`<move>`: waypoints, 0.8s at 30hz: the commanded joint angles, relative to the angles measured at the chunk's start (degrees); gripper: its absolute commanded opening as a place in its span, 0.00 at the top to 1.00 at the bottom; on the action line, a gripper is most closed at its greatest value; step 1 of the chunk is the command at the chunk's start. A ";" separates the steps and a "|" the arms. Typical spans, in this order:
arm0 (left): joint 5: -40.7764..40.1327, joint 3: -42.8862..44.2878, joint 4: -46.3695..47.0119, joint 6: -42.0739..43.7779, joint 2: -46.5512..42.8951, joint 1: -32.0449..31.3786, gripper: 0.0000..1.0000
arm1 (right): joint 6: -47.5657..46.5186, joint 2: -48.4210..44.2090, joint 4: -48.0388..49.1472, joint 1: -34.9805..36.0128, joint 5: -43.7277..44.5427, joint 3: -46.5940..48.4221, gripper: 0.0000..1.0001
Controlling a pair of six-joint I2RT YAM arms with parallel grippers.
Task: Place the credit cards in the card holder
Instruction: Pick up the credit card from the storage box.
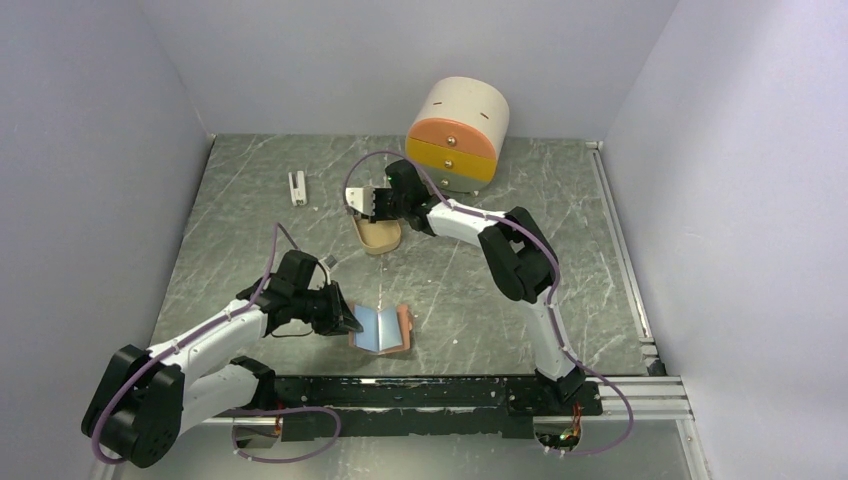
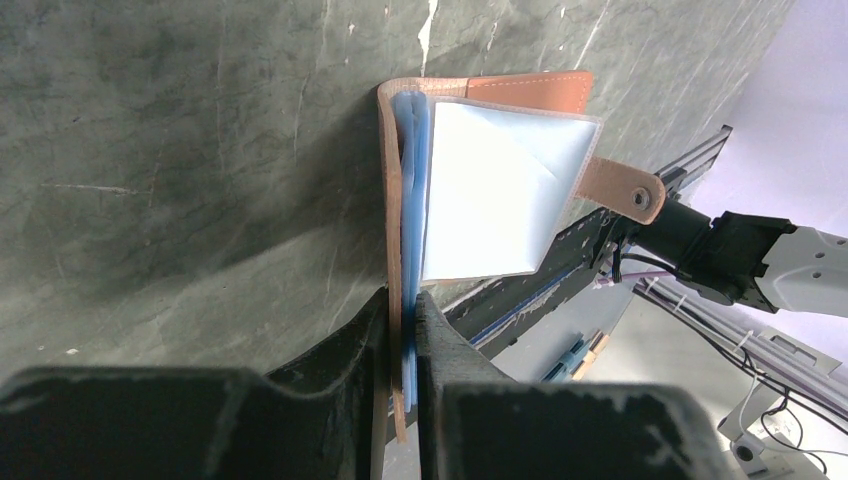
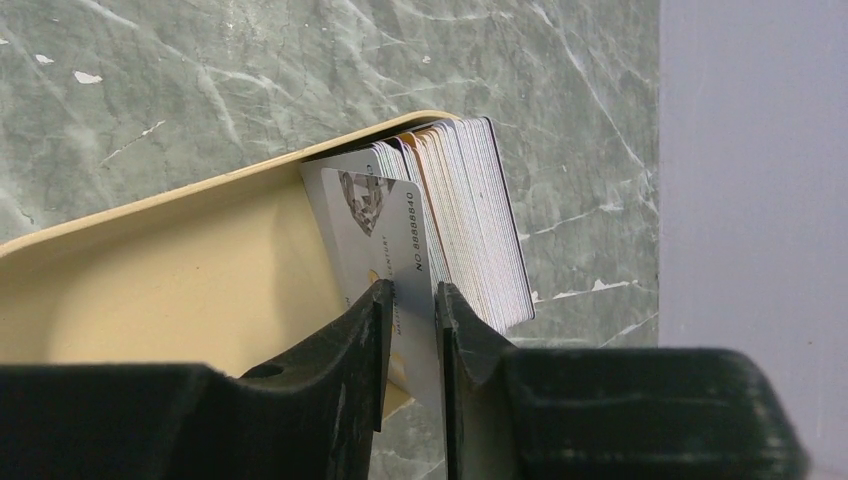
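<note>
I'm looking down on a grey-green marbled surface (image 1: 250,230) boxed in by pale lilac walls. A small white block (image 1: 297,187) stands upright towards the back left, a beige oval tray (image 1: 378,236) sits near the middle, a round chest of drawers (image 1: 458,135) is against the back wall, and a metal rail (image 1: 620,260) runs along the right edge.

My left arm lies low, reaching in from the near left corner. Its left pincer (image 2: 402,300) is clenched on the edge of the card holder (image 2: 500,190), which lies open near the front centre – salmon cover, bluish clear pockets, snap tab sticking out.

My right arm stretches from its base at the near right, elbow raised, to the tray. There the right pincer (image 3: 412,300) points down over the credit cards (image 3: 470,220), which stand on edge in a stack at one end of the tray. Its fingers (image 3: 365,340) straddle the front grey-white card (image 3: 385,220) with only a narrow gap – I cannot tell whether the pads are touching it.

From above, the cards show beside the pincer. On the right wrist view the tray is cut off at the left.
</note>
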 commanded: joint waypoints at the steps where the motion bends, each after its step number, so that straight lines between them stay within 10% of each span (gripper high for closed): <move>1: 1.25 -0.21 1.98 -0.57 0.21 0.49 0.82 | -0.65 -2.71 0.39 -0.72 0.39 1.01 0.76; 24: 1.32 -0.51 2.34 -1.08 -0.49 0.50 0.82 | -0.29 -5.75 -2.93 -1.12 -0.85 -0.95 0.90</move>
